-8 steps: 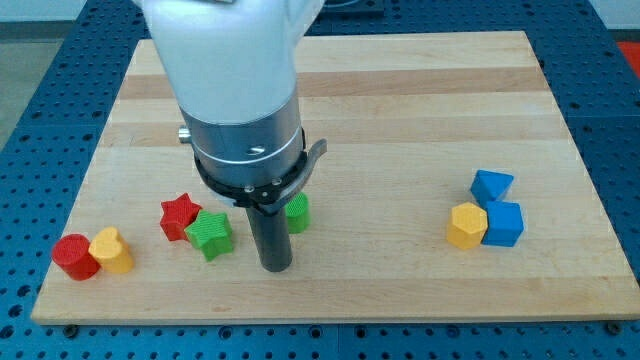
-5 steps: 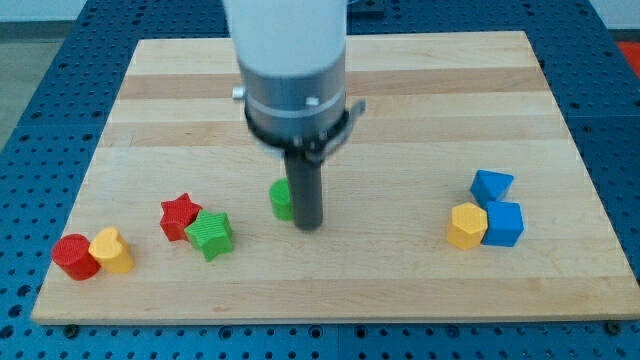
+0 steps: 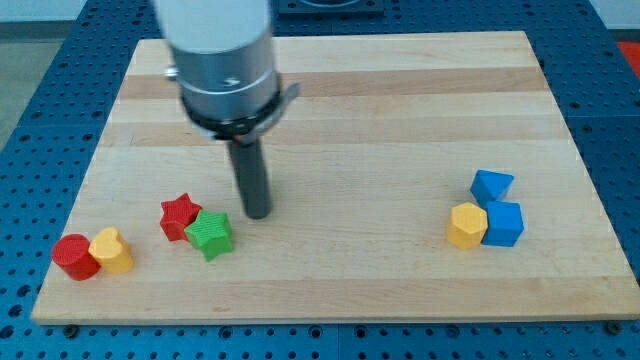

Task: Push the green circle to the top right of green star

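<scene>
The tip (image 3: 258, 214) rests on the table (image 3: 400, 110) just upper-right of the green star (image 3: 211, 234); no pincer shows.

I see the green star (image 3: 210, 234) lying flat on the bench toward the view's lower left, its ribbed top facing up. I cannot make out the green circle; the rod at the star's one o'clock may be hiding it.

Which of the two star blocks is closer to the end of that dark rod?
The green star. It lies just below-left of my tip, while the red star sits beyond it, farther to the view's left.
</scene>
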